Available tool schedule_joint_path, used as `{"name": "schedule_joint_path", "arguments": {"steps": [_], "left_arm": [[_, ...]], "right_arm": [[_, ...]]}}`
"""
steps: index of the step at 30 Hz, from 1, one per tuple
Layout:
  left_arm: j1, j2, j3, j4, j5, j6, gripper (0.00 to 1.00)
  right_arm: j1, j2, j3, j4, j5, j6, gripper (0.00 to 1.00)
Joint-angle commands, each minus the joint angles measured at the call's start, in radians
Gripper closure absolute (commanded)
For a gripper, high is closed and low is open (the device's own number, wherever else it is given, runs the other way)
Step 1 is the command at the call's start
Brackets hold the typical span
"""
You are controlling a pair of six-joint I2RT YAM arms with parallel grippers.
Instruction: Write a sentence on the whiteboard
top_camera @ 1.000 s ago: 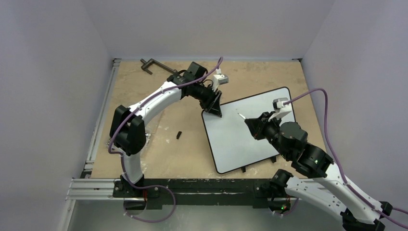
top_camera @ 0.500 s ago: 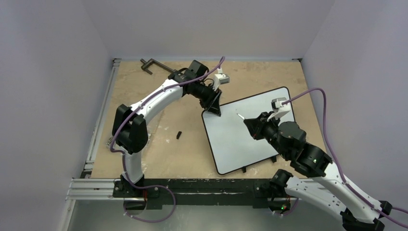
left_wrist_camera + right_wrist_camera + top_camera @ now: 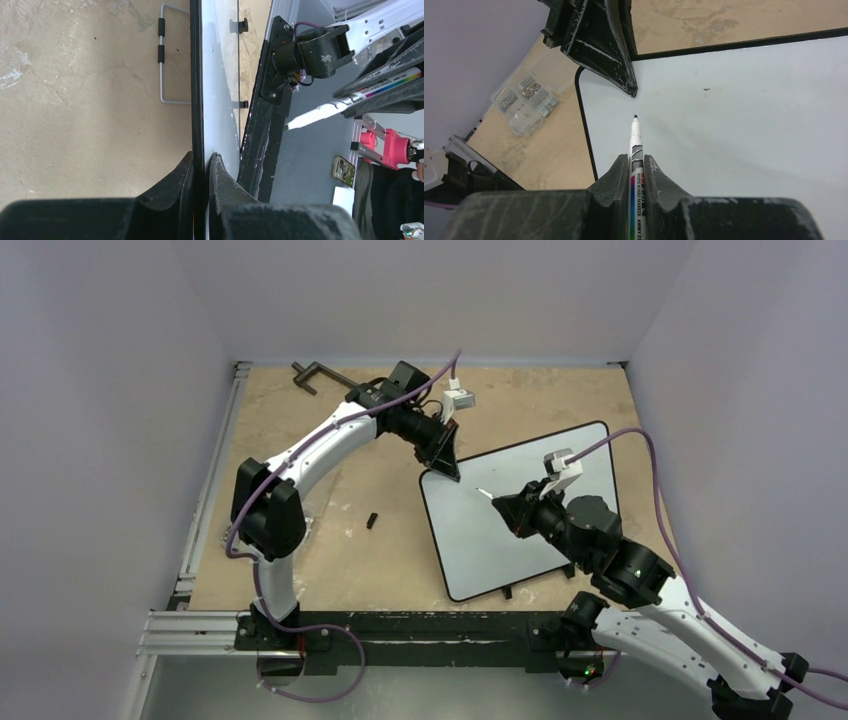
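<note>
Your left gripper (image 3: 202,157) pinches the whiteboard (image 3: 749,130) rim; your right gripper (image 3: 636,159) clamps the marker (image 3: 634,137), tip near the blank upper-left corner. Lower softly, press lightly.

Your left arm (image 3: 300,455) arches far and rightward; left gripper (image 3: 447,468) pinched onto the far-left corner of the whiteboard (image 3: 470,540). Right arm (image 3: 640,580) reaches left from near right; right gripper (image 3: 505,508) clamps a marker (image 3: 486,493).
</note>
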Motion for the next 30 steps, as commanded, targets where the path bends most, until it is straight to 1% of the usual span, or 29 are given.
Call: {"name": "schedule_joint_path", "arguments": {"steps": [1, 6, 9, 15, 21, 30], "left_arm": [[-0.008, -0.071, -0.044, 0.067, -0.094, 0.074, 1.0], [-0.011, -0.099, -0.068, 0.084, -0.137, 0.053, 1.0], [-0.012, -0.102, -0.068, 0.093, -0.156, 0.029, 1.0], [-0.017, -0.11, -0.082, 0.13, -0.173, -0.009, 1.0], [-0.027, -0.116, -0.094, 0.144, -0.179, -0.017, 1.0], [-0.035, -0.133, -0.107, 0.153, -0.187, -0.025, 1.0]], "right_arm": [[-0.002, 0.013, -0.015, 0.12, -0.095, -0.053, 1.0], [-0.002, 0.042, -0.039, 0.174, -0.143, -0.045, 1.0], [-0.002, 0.044, -0.063, 0.198, -0.146, -0.044, 1.0], [-0.002, 0.044, -0.097, 0.208, -0.087, -0.022, 1.0], [-0.002, 0.051, -0.105, 0.219, -0.042, -0.012, 1.0], [-0.001, 0.1, -0.071, 0.213, 0.024, -0.006, 1.0]]}}
